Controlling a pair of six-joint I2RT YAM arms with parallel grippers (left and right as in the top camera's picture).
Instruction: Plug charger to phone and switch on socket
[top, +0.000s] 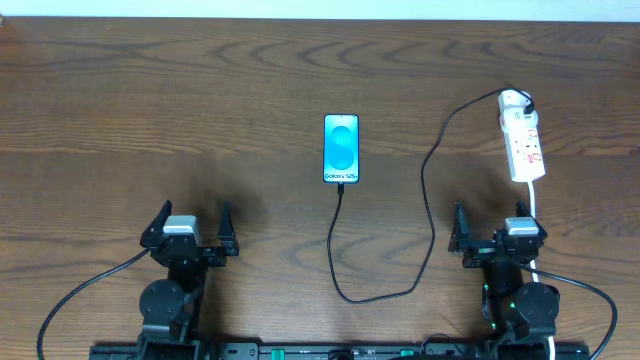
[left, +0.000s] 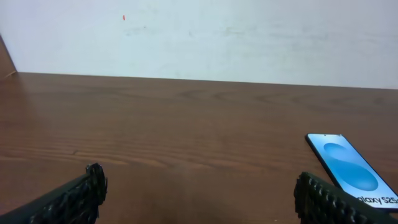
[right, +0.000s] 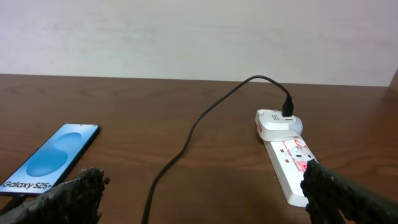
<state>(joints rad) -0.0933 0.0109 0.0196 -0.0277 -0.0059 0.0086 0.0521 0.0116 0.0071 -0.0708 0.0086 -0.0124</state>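
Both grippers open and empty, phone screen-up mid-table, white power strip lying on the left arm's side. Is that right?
Not quite. The socket lies on the right arm's side, ahead of the right gripper, as the overhead view shows. The rest stands: that gripper and the left gripper are open and empty, and the phone is screen-up mid-table.

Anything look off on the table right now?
Nothing stands out. The phone lies flat, screen up; the charger cable loops loosely from its near edge to the socket strip's far end. No damage or spills visible. Whether the tip is seated, can't tell.
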